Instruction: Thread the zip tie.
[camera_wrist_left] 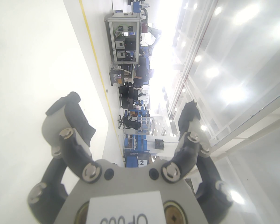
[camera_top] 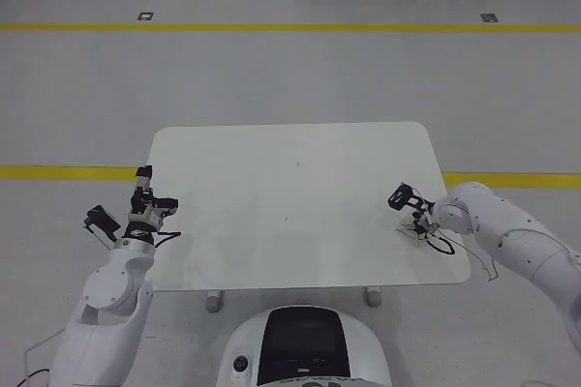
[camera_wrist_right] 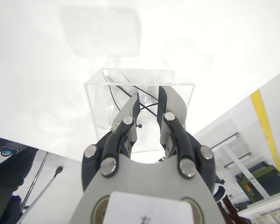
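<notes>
Several thin black zip ties [camera_wrist_right: 146,107] lie crossed inside a small clear box [camera_wrist_right: 140,71] on the white table [camera_top: 290,193]. My right gripper [camera_wrist_right: 148,92] reaches down into the box, open, its fingers [camera_wrist_right: 162,103] either side of the crossing ties and not closed on them. From above, the box [camera_top: 413,232] sits near the table's right edge, under the right gripper [camera_top: 421,223]. At the table's left edge my left gripper [camera_top: 153,193] is held level, pointing across the room. Its fingers [camera_wrist_left: 70,115] are spread wide, and the left gripper [camera_wrist_left: 130,101] holds nothing.
The table's front right corner and edge lie close to the box. A yellow floor line [camera_top: 58,172] runs past both sides of the table. Benches and equipment stand far off in the room behind.
</notes>
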Robot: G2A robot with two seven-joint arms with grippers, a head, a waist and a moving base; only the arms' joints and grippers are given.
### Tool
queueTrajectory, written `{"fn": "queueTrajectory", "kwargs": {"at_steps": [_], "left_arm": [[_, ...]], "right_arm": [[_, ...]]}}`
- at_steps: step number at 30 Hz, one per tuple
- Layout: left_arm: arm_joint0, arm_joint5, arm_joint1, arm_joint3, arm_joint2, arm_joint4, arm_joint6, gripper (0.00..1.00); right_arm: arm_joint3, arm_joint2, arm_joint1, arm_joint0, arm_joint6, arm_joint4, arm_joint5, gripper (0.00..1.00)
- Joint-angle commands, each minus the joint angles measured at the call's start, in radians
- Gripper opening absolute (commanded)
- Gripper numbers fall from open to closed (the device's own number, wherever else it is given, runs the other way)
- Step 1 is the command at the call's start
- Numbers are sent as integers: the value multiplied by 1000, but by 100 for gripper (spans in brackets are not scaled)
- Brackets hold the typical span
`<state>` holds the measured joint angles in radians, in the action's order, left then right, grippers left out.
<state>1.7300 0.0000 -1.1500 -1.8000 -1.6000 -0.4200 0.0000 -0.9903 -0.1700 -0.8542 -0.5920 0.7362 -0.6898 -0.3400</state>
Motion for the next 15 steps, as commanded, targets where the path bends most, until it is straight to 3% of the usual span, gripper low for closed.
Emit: {"fn": "queueTrajectory", "kwargs": {"at_steps": [1, 8, 12, 15], "left_arm": [[0, 0, 0, 0, 0, 0, 0, 100], [0, 0, 0, 0, 0, 0, 0, 100], [0, 0, 0, 0, 0, 0, 0, 100], [0, 0, 0, 0, 0, 0, 0, 100]], "right_arm": [[0, 0, -2, 0, 5, 1, 0, 17], [5, 0, -11, -1, 23, 4, 0, 12], [10, 0, -12, -1, 24, 8, 0, 0], [12, 0, -12, 0, 23, 11, 0, 0]]}}
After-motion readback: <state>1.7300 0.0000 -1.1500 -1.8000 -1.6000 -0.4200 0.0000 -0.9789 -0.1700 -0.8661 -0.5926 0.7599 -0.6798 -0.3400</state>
